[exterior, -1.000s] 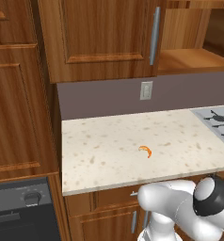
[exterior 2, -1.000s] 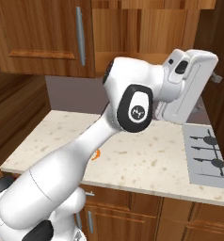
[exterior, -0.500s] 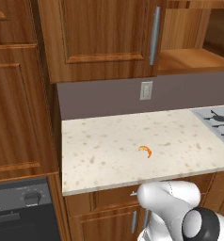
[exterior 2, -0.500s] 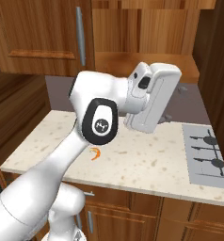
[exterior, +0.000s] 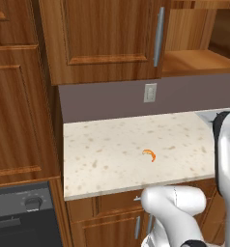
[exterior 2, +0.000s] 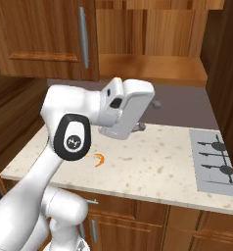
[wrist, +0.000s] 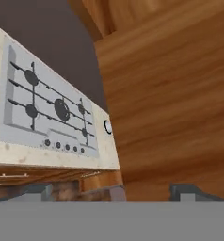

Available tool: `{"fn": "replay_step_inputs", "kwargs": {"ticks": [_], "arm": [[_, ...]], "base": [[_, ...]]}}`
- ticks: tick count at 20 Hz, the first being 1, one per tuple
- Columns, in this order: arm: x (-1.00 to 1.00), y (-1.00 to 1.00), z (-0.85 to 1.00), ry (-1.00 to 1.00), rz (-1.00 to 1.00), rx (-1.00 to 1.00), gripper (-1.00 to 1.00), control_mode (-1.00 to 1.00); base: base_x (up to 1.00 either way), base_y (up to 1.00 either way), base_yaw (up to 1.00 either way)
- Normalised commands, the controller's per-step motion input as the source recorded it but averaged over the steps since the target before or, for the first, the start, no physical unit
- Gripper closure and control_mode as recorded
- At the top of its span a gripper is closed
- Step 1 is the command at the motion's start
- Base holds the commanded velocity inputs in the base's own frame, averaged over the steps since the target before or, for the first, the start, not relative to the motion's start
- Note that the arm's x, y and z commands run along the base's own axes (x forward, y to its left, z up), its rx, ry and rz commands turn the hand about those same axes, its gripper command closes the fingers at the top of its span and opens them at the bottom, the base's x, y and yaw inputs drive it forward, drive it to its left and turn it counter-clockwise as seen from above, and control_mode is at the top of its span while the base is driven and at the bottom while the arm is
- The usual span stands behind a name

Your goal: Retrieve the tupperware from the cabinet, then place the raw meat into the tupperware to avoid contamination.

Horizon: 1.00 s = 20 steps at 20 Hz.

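The cabinet [exterior 2: 138, 54] stands open above the counter [exterior: 112, 144]: its right half shows a bare lighter shelf, while the left door with its long silver handle [exterior 2: 82, 37] is shut. An open cabinet suits the first step, fetching the tray, yet no white tray can be made out on the part of the shelf that shows, so where the tupperware sits cannot be told from here.

The shrimp [exterior: 149, 154] lies by itself on the speckled counter, below the shut cabinet door and a little toward the counter's front edge. It looks parked there to wait, since it has nowhere clean to go until the tray is down.

The gripper [wrist: 147, 190] hangs above the counter, below the open shelf and to the stove [exterior 2: 214, 162] side of the shrimp. Its camera looks across the grey stove top toward a tall wood panel, with two dark finger tips at the bottom of the view standing wide apart and nothing between them. In the right base view the white hand is turned away from the shrimp, clear of it and not touching it.

By my reading the task is at its start: the hand is empty, aimed at neither the shelf nor the shrimp, and it needs to turn up toward the cabinet opening first.
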Motion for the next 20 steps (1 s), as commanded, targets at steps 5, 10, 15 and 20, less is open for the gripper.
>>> {"fn": "replay_step_inputs", "kwargs": {"ticks": [5,10,15,20], "arm": [[-0.02,0.64,0.00,-0.28,0.09,0.23,-1.00,-1.00],[0.00,0.57,0.00,-0.26,0.15,0.25,-1.00,-1.00],[0.00,0.40,0.00,-0.25,0.22,0.27,-1.00,-1.00],[0.02,0.29,0.00,-0.24,0.25,0.27,-1.00,-1.00]], "base": [[0.00,0.00,0.00],[0.00,0.00,0.00],[0.00,0.00,0.00],[0.00,0.00,0.00]]}}
